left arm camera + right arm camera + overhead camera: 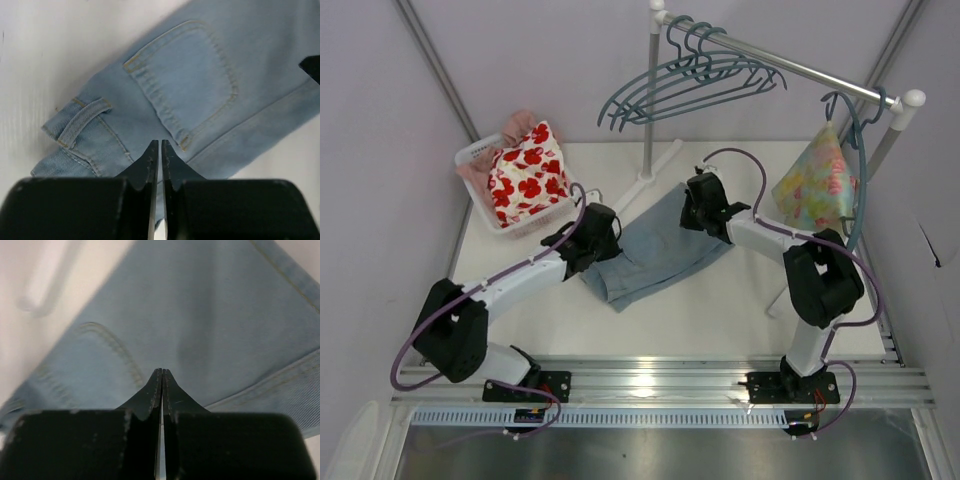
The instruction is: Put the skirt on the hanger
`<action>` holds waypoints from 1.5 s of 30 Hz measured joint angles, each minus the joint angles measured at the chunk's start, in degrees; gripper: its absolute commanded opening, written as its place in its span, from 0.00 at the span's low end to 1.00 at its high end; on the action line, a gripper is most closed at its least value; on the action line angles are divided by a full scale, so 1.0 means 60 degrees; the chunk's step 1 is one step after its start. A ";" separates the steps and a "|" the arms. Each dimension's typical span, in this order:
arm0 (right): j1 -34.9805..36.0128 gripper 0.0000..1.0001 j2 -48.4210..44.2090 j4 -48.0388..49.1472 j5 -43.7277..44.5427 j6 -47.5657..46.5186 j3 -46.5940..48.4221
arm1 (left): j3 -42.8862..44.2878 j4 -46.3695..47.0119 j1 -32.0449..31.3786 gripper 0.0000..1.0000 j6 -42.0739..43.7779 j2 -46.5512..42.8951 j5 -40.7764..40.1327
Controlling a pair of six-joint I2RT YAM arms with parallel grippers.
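The light blue denim skirt (660,255) lies flat on the white table between my two arms. In the left wrist view its back pocket (187,80) and a belt loop (82,117) show. My left gripper (604,246) is over the skirt's left end, its jaws shut with a hairline gap and nothing between them (160,143). My right gripper (700,212) is over the skirt's far right part, shut and empty (162,371). Several teal-blue hangers (690,85) hang empty on the rail at the back.
A white basket (480,155) at the back left holds a white cloth with red flowers (527,175). The rack's pole and foot (648,150) stand just behind the skirt. A pastel floral garment (815,185) hangs on another hanger at the right end of the rail (800,68).
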 measured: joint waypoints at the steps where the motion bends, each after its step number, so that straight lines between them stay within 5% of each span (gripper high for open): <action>1: -0.0113 0.00 0.0157 0.0007 0.0000 -0.0036 -0.0080 | -0.0113 0.0109 -0.0036 0.07 -0.0182 0.0164 -0.0076; 10: -0.0801 0.00 0.1239 0.0222 -0.0004 -0.0204 -0.0386 | -0.1013 0.0393 -0.0029 0.05 -0.1235 0.1177 -0.0153; 20: -0.1260 0.00 0.0798 0.0954 0.0313 0.0233 -0.1450 | -0.1140 0.0189 0.0033 0.07 -0.0929 0.1326 0.0026; 33: -0.2208 0.00 0.0721 0.1024 0.0539 0.0069 -0.1410 | 0.2288 -0.0095 0.0200 0.08 0.1330 0.3993 0.0087; 36: -0.2218 0.07 0.0685 0.1100 0.0310 -0.0259 -0.1191 | 0.2368 -0.0255 0.0200 0.11 0.1592 0.3967 0.0095; 45: -0.1177 0.43 -0.1359 0.1002 -0.0962 -0.1035 -0.1155 | 0.1931 -0.0514 0.0284 0.71 0.3100 0.0419 0.1217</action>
